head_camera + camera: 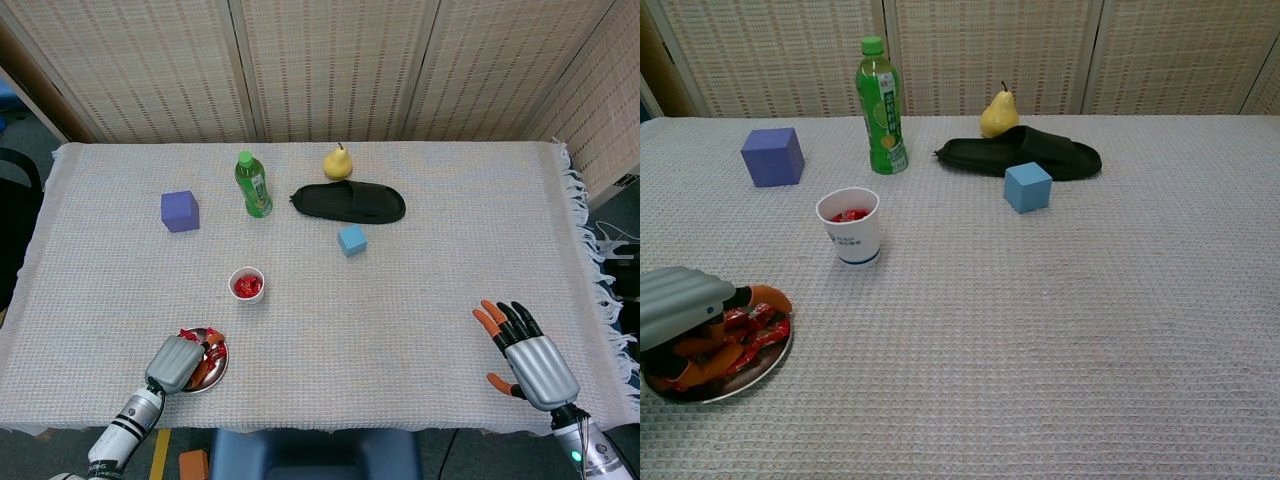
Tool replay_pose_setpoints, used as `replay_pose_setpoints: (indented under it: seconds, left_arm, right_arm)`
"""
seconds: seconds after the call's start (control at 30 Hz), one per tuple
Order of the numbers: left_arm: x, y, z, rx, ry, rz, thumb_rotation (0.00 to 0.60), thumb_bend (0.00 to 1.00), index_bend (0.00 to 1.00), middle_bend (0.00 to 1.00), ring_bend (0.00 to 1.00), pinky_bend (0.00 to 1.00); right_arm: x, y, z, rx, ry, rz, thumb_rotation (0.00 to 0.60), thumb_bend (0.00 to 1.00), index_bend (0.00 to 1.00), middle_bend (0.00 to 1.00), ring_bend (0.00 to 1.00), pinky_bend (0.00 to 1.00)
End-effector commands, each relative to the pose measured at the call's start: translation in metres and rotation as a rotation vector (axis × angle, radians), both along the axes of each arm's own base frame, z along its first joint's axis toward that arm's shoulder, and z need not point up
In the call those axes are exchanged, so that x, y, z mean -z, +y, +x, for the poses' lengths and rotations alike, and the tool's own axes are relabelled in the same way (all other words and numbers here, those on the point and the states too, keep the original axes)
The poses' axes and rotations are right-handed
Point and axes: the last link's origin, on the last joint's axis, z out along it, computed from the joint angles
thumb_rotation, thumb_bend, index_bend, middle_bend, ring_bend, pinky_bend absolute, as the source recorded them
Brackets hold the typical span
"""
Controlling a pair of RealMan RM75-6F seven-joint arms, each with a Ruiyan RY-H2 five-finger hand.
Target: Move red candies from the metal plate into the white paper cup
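The red candies point(752, 330) are piled on the metal plate point(760, 365) at the near left edge of the table point(430, 270), and the left hand point(685, 315) is curled down over the pile with candies caught in its fingers. A few more red candies sit inside the white paper cup point(850, 226), just past the plate. The right hand point(527, 355) hangs over the near right corner, fingers spread, holding nothing. Further back there's a purple block point(180, 211), a green bottle point(253, 184), a pear point(338, 162) behind a black slipper point(350, 202), and a blue cube point(351, 240).
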Motion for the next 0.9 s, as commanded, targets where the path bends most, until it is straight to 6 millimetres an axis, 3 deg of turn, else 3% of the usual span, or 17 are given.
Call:
replay_pose_setpoints:
  seconds: [0.03, 0.27, 0.9]
  left_arm:
    - [-0.001, -0.001, -0.001, 0.0, 0.005, -0.002, 0.6, 0.39, 0.28, 1.0, 1.0, 1.0]
    - [-0.002, -0.005, -0.002, -0.001, 0.012, -0.012, 0.6, 0.39, 0.33, 1.0, 1.0, 1.0]
    - [-0.019, -0.017, -0.004, 0.046, -0.018, 0.055, 0.6, 0.39, 0.32, 1.0, 1.0, 1.0]
  right_arm:
    - [0.0, 0.0, 0.0, 0.001, 0.0, 0.0, 0.6, 0.1, 0.0, 0.0, 0.0, 0.0]
    - [0.0, 0.0, 0.0, 0.0, -0.001, -0.003, 0.6, 0.1, 0.0, 0.0, 0.0, 0.0]
    - [0.001, 0.001, 0.001, -0.003, 0.003, 0.0, 0.6, 0.1, 0.0, 0.0, 0.0, 0.0]
